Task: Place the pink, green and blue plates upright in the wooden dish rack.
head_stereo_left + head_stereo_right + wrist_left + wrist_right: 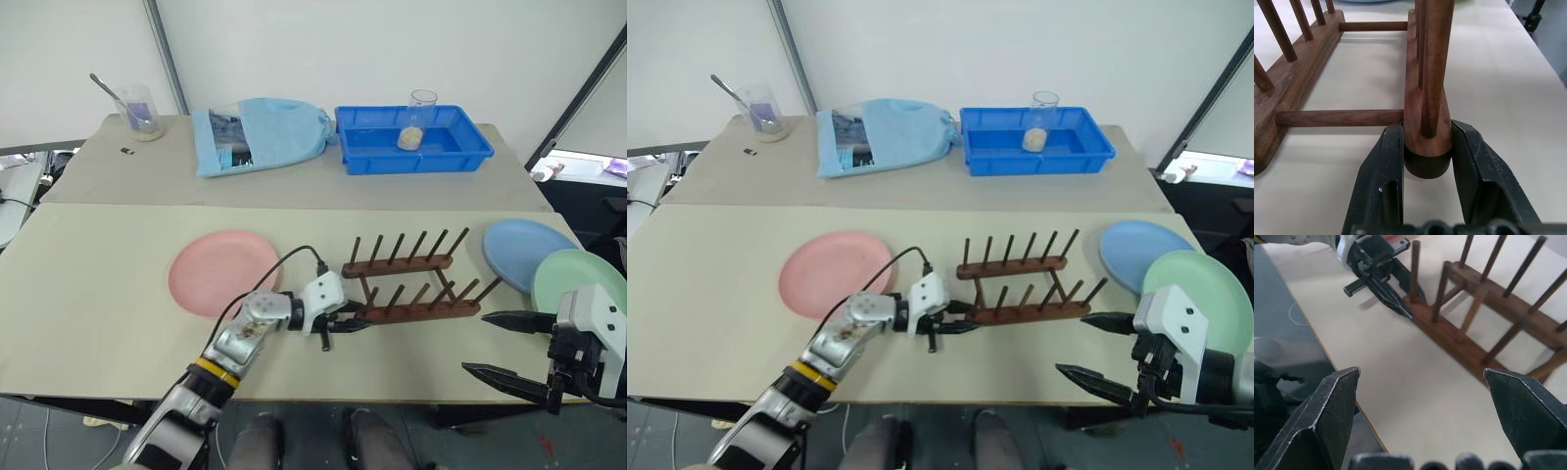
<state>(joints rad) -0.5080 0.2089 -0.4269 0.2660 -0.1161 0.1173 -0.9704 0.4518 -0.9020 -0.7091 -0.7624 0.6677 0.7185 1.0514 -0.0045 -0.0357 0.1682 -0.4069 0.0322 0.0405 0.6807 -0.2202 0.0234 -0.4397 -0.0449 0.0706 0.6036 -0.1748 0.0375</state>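
The wooden dish rack [411, 284] stands mid-table, empty. The left gripper [1422, 161] clamps the end of its near rail. Left of it lies the pink plate [223, 271]; right, the blue plate [524, 250] and green plate [578, 279]. The right gripper [505, 345] gapes wide beside the rack.

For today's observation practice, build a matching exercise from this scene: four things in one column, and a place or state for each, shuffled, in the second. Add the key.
Column one:
1. pink plate
2. green plate
3. left hand
4. right hand

Column two:
A. open, holding nothing
B. lying flat to the left of the wooden dish rack
C. closed on the end of the rack's near rail
D. overlapping the blue plate, to the right of the rack

Pairs: 1-B, 2-D, 3-C, 4-A
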